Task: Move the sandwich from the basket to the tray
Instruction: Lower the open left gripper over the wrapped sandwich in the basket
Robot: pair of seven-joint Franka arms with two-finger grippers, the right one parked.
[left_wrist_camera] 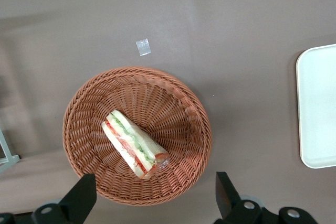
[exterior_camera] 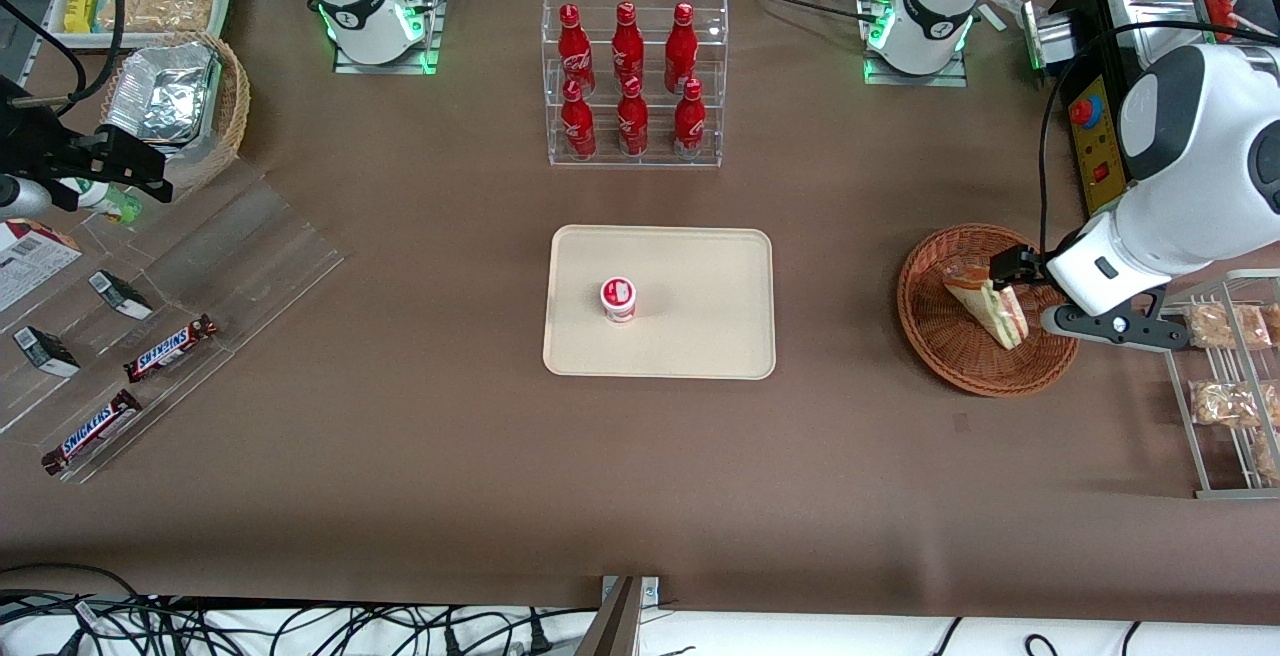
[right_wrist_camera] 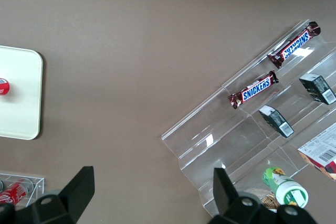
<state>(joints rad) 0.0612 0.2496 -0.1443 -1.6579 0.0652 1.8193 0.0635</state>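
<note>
The left arm's black two-finger tool hangs above the round reddish-brown woven wicker basket, over the part of the basket toward the working arm's end of the bench. Its two fingers stand wide apart, with nothing between them, and they touch neither the basket nor its contents.

Directly below the tool, inside the basket, lies the small triangular wedge sandwich in clear wrap, pale bread with green, red and pink layers of filling. It rests on the woven floor near the middle, lying slantwise with one end close to the wall.

The basket sits on the brown bench. Just beside the basket, on the bench, lies a tiny scrap of clear tape.

Farther from the tool, toward the parked arm's end, lies the flat rectangular cream-beige tray with rounded corners, well apart from the basket. A small white cup with a red lid stands upright on the tray.

Farther from the front camera than the tray stands a clear acrylic rack of six red cola bottles.

Beside the tool, at the working arm's end of the bench, a silver wire rack holds bagged tan snacks.
</note>
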